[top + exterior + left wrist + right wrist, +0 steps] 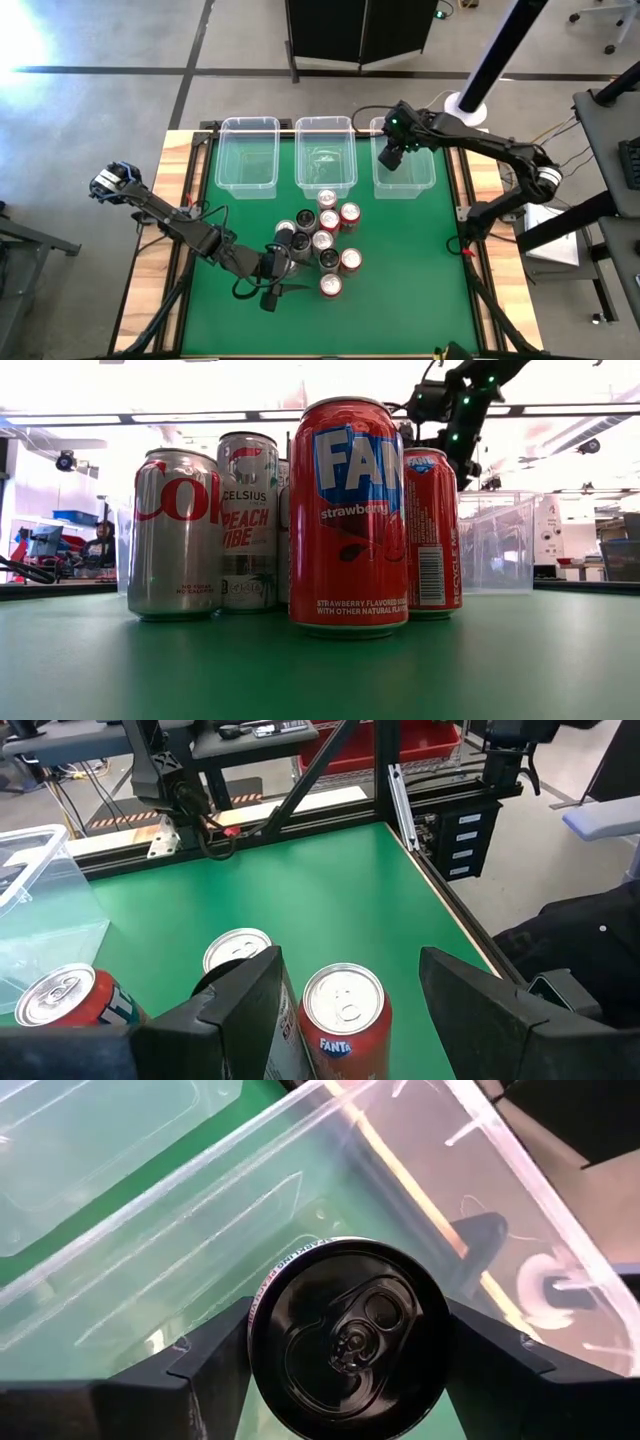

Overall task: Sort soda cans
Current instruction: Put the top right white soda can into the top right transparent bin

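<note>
Soda cans (322, 240): smooth metal cylinders clustered mid-mat. Right gripper (392, 157) clamps black can (348, 1337) above clear right bin (425, 178); left gripper (283, 266) spread beside the cans (342, 1020).

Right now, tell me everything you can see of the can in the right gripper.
The black can is clamped between the right gripper's two dark fingers, seen end-on: dark lid, unopened pull tab, coloured lettering along the rim. It looks like metal. It hangs above the rightmost clear bin, not touching it. Its body is hidden.
</note>
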Tool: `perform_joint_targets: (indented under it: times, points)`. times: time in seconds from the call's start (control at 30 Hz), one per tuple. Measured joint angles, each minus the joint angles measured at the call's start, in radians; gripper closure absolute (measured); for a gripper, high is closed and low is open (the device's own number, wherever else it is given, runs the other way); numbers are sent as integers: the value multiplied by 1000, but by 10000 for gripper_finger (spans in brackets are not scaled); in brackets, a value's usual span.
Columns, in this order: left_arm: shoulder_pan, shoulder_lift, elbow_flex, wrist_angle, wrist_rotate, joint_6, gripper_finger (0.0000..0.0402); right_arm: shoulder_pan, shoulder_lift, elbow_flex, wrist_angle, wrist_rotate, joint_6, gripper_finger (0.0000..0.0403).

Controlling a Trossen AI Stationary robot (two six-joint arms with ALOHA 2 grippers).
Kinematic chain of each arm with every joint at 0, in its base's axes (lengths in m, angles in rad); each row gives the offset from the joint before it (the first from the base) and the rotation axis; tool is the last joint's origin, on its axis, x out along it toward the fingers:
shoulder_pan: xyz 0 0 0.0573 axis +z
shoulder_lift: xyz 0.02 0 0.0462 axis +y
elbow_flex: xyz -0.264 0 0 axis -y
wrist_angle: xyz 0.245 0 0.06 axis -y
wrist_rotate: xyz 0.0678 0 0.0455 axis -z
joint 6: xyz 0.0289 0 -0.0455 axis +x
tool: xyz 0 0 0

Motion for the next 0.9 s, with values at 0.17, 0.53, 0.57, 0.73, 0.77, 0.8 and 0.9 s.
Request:
perform_joint_targets:
  times: [0.17,0.53,0.57,0.73,0.77,0.8,0.9]
  points:
    - [0,0,-5,-2,0,-8,180,-13,30,-2,24,-10,18,141]
    - [0,0,-6,-4,0,-15,180,-69,37,-9,71,-34,46,136]
    - [0,0,-6,-4,0,-15,180,-75,38,-14,79,-40,46,136]
    - [0,0,-6,-4,0,-15,180,-89,38,-33,107,-54,57,119]
    - [0,0,-6,-4,0,-15,180,-89,38,-34,106,-53,57,114]
    - [0,0,-6,-4,0,-15,180,-89,38,-34,104,-53,57,110]
    - [0,0,-6,-4,0,-15,180,-88,38,-33,98,-53,66,97]
